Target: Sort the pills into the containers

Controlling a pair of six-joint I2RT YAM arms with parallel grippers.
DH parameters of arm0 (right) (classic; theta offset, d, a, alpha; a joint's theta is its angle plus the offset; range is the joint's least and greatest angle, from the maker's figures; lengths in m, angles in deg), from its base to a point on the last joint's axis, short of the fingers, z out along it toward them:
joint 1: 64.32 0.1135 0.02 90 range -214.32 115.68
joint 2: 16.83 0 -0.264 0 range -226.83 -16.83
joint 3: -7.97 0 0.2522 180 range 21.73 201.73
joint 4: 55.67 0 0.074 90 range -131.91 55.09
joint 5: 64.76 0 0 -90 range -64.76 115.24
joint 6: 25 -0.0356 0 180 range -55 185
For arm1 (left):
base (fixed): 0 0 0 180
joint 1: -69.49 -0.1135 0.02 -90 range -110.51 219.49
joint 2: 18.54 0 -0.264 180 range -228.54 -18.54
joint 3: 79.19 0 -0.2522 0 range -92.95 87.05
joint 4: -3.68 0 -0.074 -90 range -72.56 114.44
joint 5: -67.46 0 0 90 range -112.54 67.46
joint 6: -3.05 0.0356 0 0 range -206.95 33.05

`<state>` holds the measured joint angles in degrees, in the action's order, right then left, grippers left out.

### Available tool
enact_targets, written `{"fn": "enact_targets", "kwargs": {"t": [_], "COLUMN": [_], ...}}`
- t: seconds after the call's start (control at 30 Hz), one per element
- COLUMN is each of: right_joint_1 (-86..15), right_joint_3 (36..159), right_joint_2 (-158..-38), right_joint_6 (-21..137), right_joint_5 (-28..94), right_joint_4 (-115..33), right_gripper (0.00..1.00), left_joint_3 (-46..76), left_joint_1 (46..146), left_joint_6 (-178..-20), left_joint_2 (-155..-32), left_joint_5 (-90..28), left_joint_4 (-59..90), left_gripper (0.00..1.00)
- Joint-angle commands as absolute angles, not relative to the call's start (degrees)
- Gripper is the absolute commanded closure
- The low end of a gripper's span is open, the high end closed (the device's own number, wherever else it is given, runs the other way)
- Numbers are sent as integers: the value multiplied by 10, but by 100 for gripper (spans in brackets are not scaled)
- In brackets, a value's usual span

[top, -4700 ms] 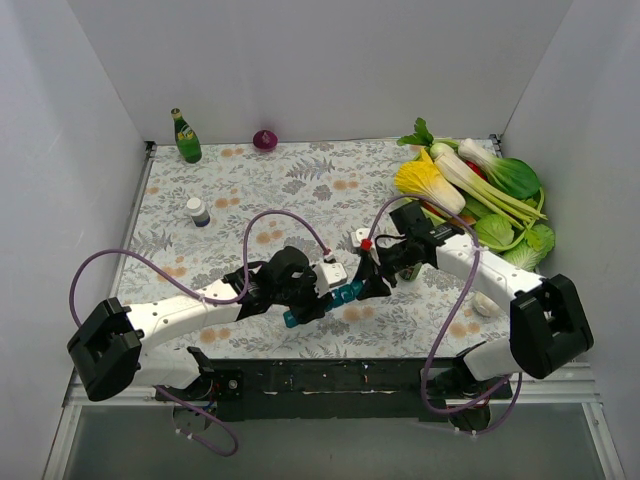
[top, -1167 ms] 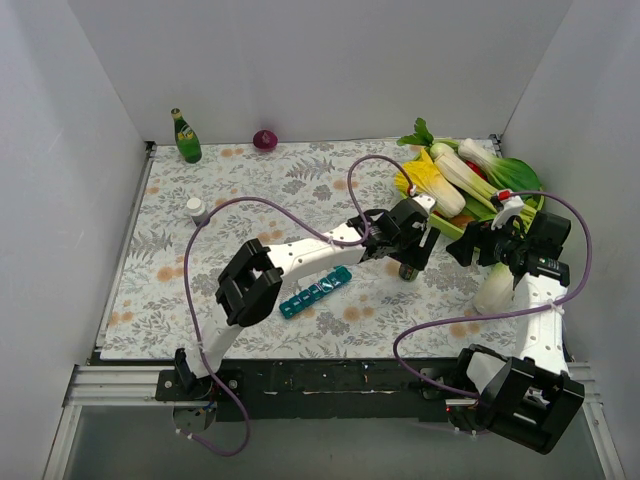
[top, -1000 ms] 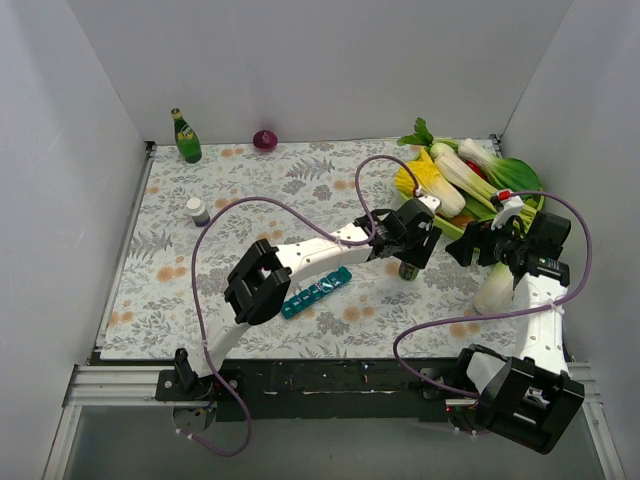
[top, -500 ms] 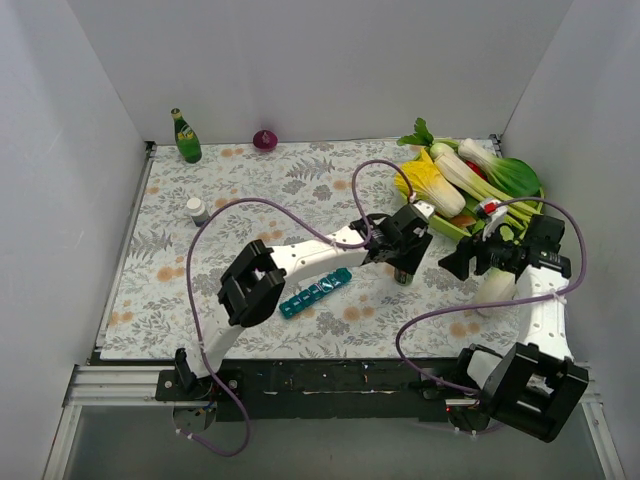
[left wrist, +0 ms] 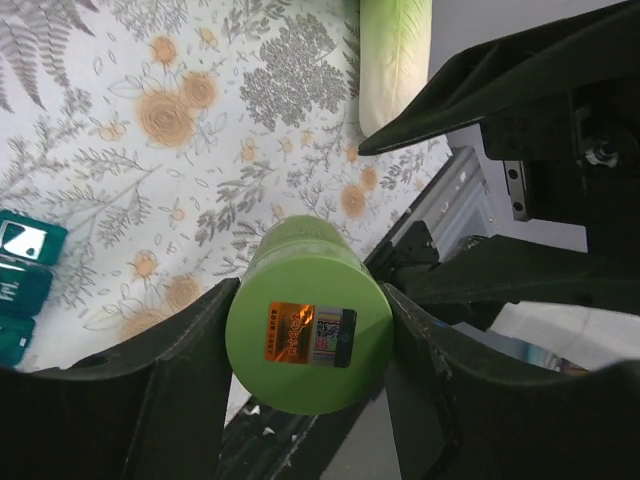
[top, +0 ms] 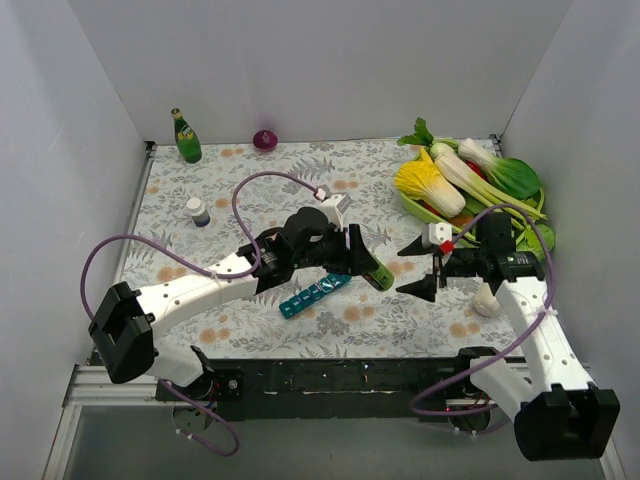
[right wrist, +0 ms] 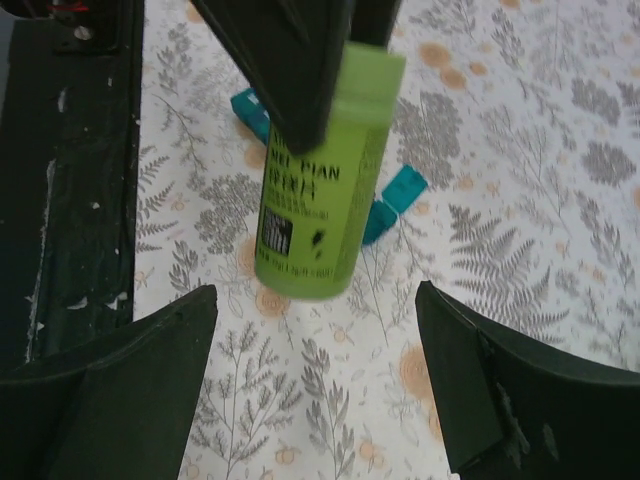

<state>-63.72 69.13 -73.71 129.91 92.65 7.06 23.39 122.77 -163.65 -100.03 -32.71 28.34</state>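
Observation:
The teal pill-organizer strip [top: 317, 293] lies flat on the floral cloth mid-table, lids shut; it also shows in the left wrist view [left wrist: 20, 280] and behind the jar in the right wrist view [right wrist: 400, 195]. My left gripper [top: 358, 262] is shut on the small green jar [top: 368, 271] with a dark label, held tilted just right of the strip; the jar [left wrist: 308, 335] fills the left wrist view. My right gripper [top: 424, 267] is open and empty, facing the jar [right wrist: 325, 215] from the right, a short gap away. No loose pills show.
A small white bottle [top: 198, 211] stands at the left, a green glass bottle [top: 185, 137] and a purple onion [top: 265, 139] at the back. A heap of vegetables [top: 480, 180] fills the back right. A long white-and-pale-green leafy vegetable [top: 486, 302] lies by the right arm.
My left arm has pulled back from the vegetable side to mid-table, carrying the green jar, now tilted. My right gripper has swung in from the right and faces the jar, jaws open.

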Motion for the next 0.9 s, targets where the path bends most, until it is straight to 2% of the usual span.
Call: {"fn": "enact_targets", "kwargs": {"t": [0.0, 0.1, 0.17, 0.4, 0.57, 0.67, 0.77, 0.8, 0.83, 0.87], "right_joint_1": [-528, -455, -421, -394, -390, -390, -390, -389, -390, -390], "right_joint_3": [685, 724, 713, 673, 674, 691, 700, 701, 702, 701], "right_joint_2": [-703, -751, -758, -754, -761, -773, -775, -775, -772, -770], "right_joint_6": [1001, 970, 969, 939, 906, 893, 892, 893, 897, 904], "right_joint_5": [882, 780, 764, 720, 708, 699, 708, 720, 726, 734], "right_joint_4": [-217, -198, -206, -239, -268, -266, -262, -259, -251, -245], "right_gripper": [12, 12, 12, 12, 22, 39, 72, 88, 91, 93], "left_joint_3": [289, 300, 303, 310, 311, 316, 317, 318, 319, 319], "left_joint_1": [1232, 1232, 1232, 1232, 1232, 1232, 1232, 1232, 1232, 1231], "left_joint_6": [-1738, -1762, -1771, -1795, -1806, -1812, -1813, -1811, -1808, -1803], "left_joint_2": [-965, -958, -954, -936, -933, -929, -927, -927, -925, -922], "left_joint_5": [-328, -308, -298, -270, -254, -247, -242, -243, -245, -249], "left_joint_4": [178, 149, 140, 121, 121, 118, 123, 127, 128, 127], "left_gripper": [100, 100, 100, 100, 100, 100, 100, 99, 97, 91]}}
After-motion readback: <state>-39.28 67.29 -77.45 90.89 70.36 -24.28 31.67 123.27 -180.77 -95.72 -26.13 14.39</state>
